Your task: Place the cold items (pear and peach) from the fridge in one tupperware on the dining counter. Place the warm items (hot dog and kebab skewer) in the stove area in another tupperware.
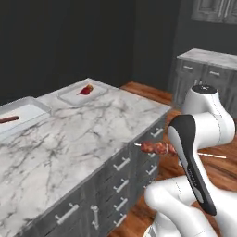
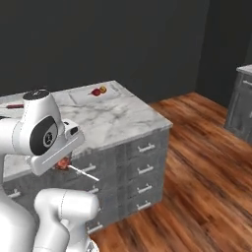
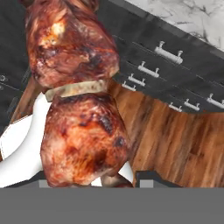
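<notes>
Now we carry the kebab skewer (image 1: 157, 148), clamped crosswise in the pincer (image 3: 118, 181) and level, beside the counter (image 1: 88, 139). Off to the left and above sits the tupperware (image 1: 23, 115) with the hot dog (image 1: 8, 120). We should lift clear of the edge, keeping the stick flat.

the kebab skewer (image 3: 81, 105) runs up the left half of the hand view, two browned meat chunks stacked with a pale slice between them. behind it lie a wood floor (image 3: 175, 140) and dark drawers (image 3: 166, 65) with silver handles under a marble worktop (image 3: 192, 17) edge.
</notes>
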